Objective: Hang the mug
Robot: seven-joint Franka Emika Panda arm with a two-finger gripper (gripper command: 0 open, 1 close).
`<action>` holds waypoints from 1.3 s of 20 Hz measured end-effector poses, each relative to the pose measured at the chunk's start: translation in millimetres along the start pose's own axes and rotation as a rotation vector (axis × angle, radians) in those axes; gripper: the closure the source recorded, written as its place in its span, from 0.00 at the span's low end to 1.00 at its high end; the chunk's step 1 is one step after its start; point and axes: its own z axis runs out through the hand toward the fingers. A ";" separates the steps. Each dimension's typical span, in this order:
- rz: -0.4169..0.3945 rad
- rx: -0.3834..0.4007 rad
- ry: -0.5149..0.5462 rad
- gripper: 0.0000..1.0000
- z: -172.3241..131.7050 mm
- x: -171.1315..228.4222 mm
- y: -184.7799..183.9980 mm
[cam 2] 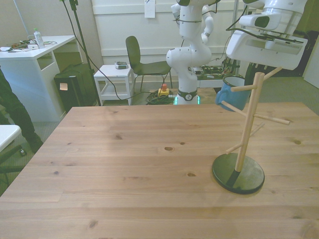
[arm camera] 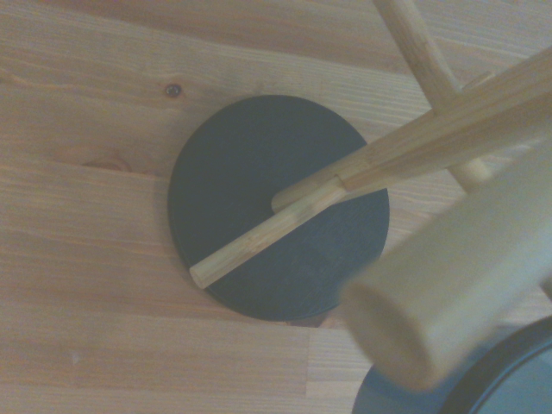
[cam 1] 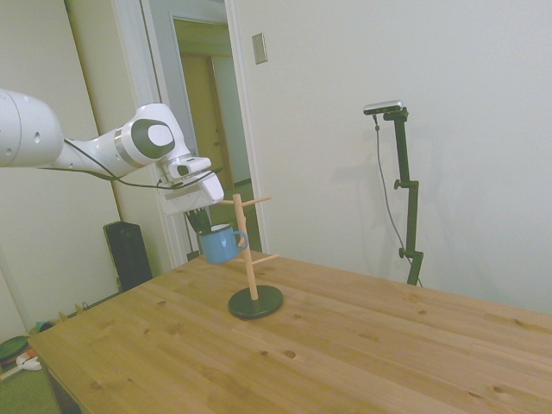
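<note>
The mug [cam 1: 221, 244] is held in the air just beside the peg rack [cam 1: 248, 259], level with the rack's middle pegs and well clear of the table [cam 1: 345, 345]. It hangs directly under the gripper [cam 1: 202, 219] — the fingers reach down to its rim and appear closed on it. In the front view the mug [cam 2: 230, 94] is seen behind the rack [cam 2: 246, 130], its side at an upper peg. The rack's dark round base [arm camera: 276, 207] is seen in the wrist view — with a blurred edge of the mug [arm camera: 483, 379].
</note>
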 end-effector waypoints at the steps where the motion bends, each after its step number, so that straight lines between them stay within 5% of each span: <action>1: -0.002 0.000 -0.001 1.00 1.0 -0.6 -1.6; 15: -0.003 0.021 0.001 1.00 7.0 9.4 -20.0; 16: -0.003 0.021 0.000 0.00 8.4 10.6 -21.9; 26: 0.027 0.014 -0.005 0.00 15.5 18.6 -24.2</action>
